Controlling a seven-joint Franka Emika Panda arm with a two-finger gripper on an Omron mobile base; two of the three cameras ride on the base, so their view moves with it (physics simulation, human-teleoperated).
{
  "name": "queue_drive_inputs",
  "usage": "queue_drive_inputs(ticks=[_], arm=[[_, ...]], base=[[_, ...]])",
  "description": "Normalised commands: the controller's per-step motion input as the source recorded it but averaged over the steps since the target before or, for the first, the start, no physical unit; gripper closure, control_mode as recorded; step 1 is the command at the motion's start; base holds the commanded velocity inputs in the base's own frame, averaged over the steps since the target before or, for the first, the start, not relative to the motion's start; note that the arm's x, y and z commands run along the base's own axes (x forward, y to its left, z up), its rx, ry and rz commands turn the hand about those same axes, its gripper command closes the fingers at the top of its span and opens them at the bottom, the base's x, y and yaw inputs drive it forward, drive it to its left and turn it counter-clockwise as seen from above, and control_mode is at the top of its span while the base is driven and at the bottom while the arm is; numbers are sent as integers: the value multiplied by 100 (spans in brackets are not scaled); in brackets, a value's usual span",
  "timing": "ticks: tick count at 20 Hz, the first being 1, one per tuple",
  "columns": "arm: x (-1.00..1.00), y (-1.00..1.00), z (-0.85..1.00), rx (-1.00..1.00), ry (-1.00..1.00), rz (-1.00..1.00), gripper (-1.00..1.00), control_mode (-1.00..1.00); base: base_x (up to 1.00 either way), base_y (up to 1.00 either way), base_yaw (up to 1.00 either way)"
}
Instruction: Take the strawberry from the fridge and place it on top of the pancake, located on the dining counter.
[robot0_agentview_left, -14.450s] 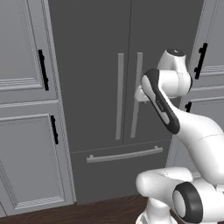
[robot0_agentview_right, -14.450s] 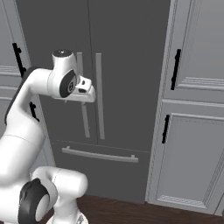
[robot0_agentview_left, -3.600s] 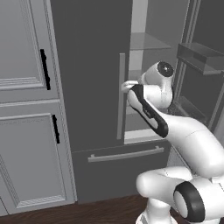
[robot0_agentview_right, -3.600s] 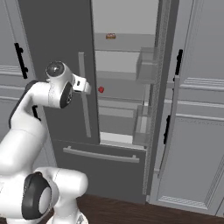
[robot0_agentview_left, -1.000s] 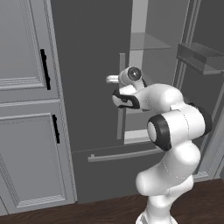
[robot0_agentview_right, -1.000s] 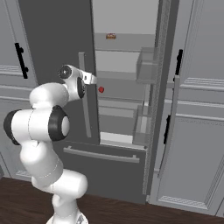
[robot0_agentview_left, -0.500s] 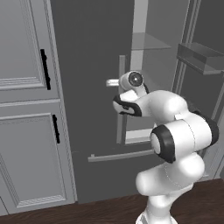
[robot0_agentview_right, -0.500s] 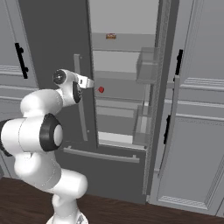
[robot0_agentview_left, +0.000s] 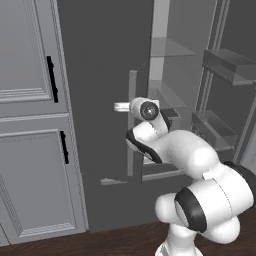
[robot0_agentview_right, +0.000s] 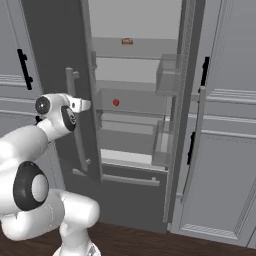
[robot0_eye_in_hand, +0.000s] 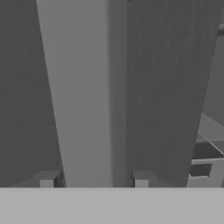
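My tool (robot0_eye_in_hand: 94, 183) straddles the left fridge door's bar handle (robot0_eye_in_hand: 85, 100) with its tips spread either side, the right door (robot0_agentview_right: 187, 115) stands open, and the strawberry (robot0_agentview_right: 116, 102) waits untouched on a middle fridge shelf, so fetching and placing remain.

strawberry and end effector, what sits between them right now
In the right base view, the edge of the fridge's slightly open left door stands between the end effector and the strawberry on its glass shelf; beyond that edge the shelf is bare.
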Motion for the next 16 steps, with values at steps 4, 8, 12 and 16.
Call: queue_drive_inputs(ticks=[4,8,12,16], arm=[[-60,67,0,-7,-1,-6,100,-100],[-51,72,0,-7,-3,-3,100,-100],[-42,74,0,-6,-2,-3,100,-100],[-12,47,0,-2,0,-4,-100,-100]], base=[[0,0,0],[0,0,0],[0,0,0],[0,0,0]])
